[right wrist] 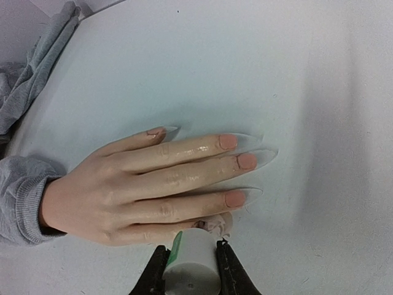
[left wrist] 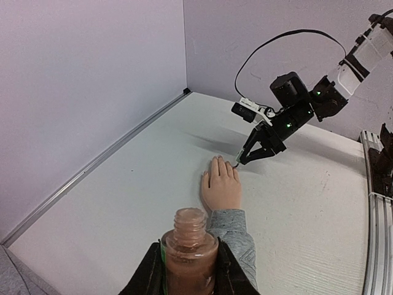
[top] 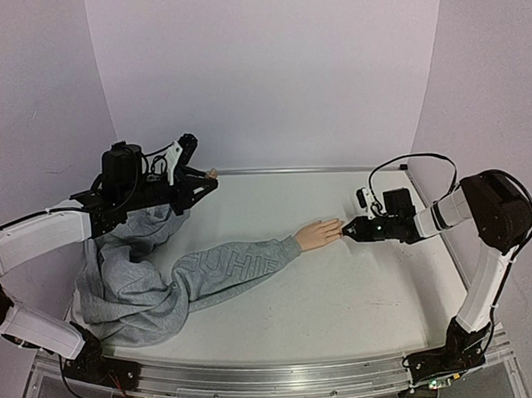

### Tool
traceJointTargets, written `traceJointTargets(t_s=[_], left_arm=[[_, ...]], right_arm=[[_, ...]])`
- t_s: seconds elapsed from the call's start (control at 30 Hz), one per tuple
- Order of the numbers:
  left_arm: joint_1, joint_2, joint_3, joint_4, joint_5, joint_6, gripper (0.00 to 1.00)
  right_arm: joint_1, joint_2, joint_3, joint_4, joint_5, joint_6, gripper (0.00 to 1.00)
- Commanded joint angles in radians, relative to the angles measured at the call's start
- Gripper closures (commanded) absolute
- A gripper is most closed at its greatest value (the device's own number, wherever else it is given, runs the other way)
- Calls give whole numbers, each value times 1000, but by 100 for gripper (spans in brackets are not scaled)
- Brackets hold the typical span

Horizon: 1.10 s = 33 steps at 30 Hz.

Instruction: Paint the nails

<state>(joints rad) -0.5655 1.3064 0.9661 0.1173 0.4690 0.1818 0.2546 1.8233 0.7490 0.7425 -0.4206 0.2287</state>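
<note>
The peach mannequin hand [top: 320, 234] lies flat, palm down, at the end of a grey sweatshirt sleeve [top: 238, 266]. In the right wrist view its nails [right wrist: 247, 161] are pinkish with long clear tips. The little-finger nail [right wrist: 216, 225] looks smeared. My right gripper [right wrist: 191, 269] is shut on a white brush cap [right wrist: 191, 265], and the brush end sits at that little-finger nail. My left gripper [left wrist: 189, 270] is shut on an open bottle of brownish polish [left wrist: 189, 246]. It holds the bottle raised at the back left [top: 202, 179], far from the hand.
The rest of the grey sweatshirt [top: 132, 286] is bunched at the left under my left arm. A metal rail [top: 291, 170] runs along the back wall, and another [top: 258, 379] runs along the near edge. A black cable [top: 416, 160] loops above my right wrist.
</note>
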Motion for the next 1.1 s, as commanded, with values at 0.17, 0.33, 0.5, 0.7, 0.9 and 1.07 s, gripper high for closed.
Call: traceJointTargets(t_s=[0.17, 0.33, 0.5, 0.7, 0.9, 1.07], left_arm=[[6, -38, 16, 61, 11, -9, 100], [6, -39, 13, 61, 13, -8, 100], [5, -41, 13, 61, 11, -8, 100], [6, -40, 14, 61, 11, -8, 100], [6, -39, 16, 61, 13, -8, 100], [5, -39, 16, 61, 12, -8, 100]], right_arm=[[11, 10, 44, -25, 13, -12, 100], [10, 15, 49, -30, 29, -7, 100], [11, 15, 50, -31, 37, -5, 100], [11, 20, 54, -36, 37, -5, 100], [10, 25, 61, -40, 49, -2, 100], [11, 22, 60, -39, 65, 1, 100]])
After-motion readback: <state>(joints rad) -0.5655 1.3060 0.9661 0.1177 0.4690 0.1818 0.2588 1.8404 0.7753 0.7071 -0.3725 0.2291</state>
